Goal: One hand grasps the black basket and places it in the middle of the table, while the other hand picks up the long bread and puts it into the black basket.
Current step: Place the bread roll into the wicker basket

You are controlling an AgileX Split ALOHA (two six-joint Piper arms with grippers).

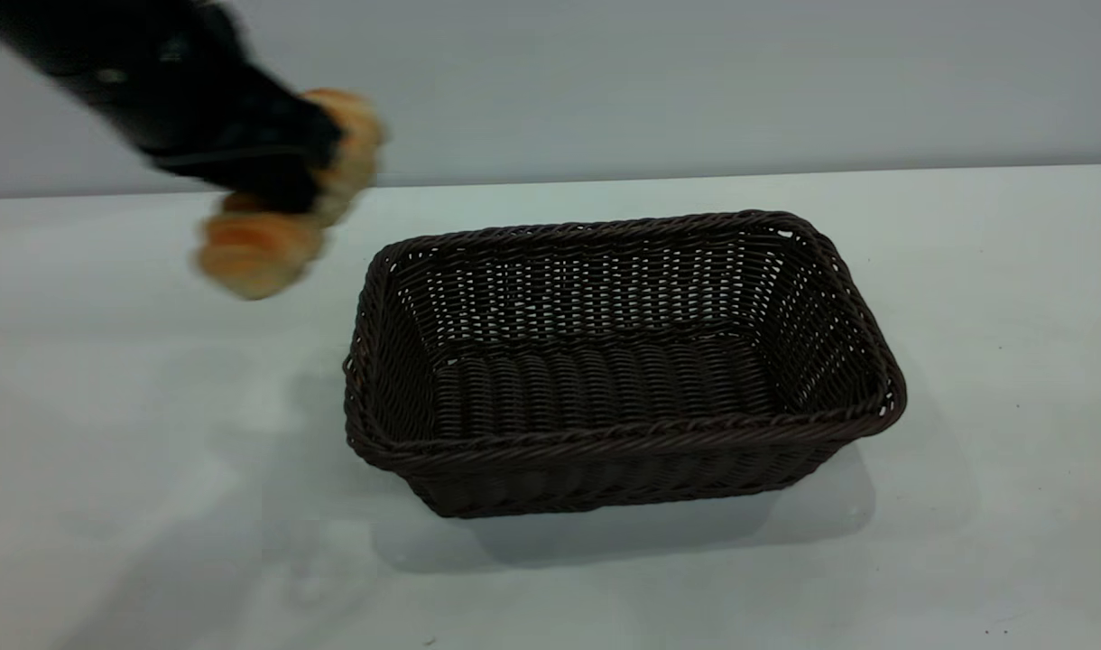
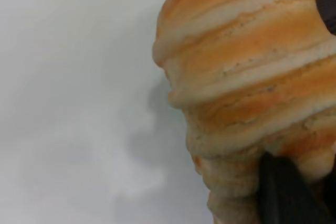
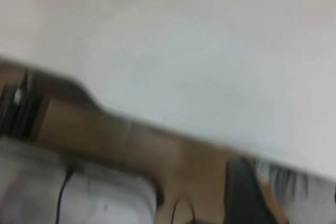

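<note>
The black basket (image 1: 623, 361) stands upright and empty on the white table (image 1: 117, 406), about mid-table. My left gripper (image 1: 320, 167) is shut on the long bread (image 1: 262, 253) and holds it in the air, above the table and up-left of the basket's left end. The bread hangs slanted from the jaws, blurred. In the left wrist view the striped bread (image 2: 247, 77) fills the right half of the frame, with one black finger (image 2: 283, 192) pressed against it. My right gripper (image 3: 244, 195) is out of the exterior view; its wrist view shows only a dark part of it beyond the table's edge.
The right wrist view shows the table's edge (image 3: 157, 124) with brown and grey surroundings beyond it. A plain grey wall (image 1: 695, 81) rises behind the table. A few dark specks lie on the tabletop.
</note>
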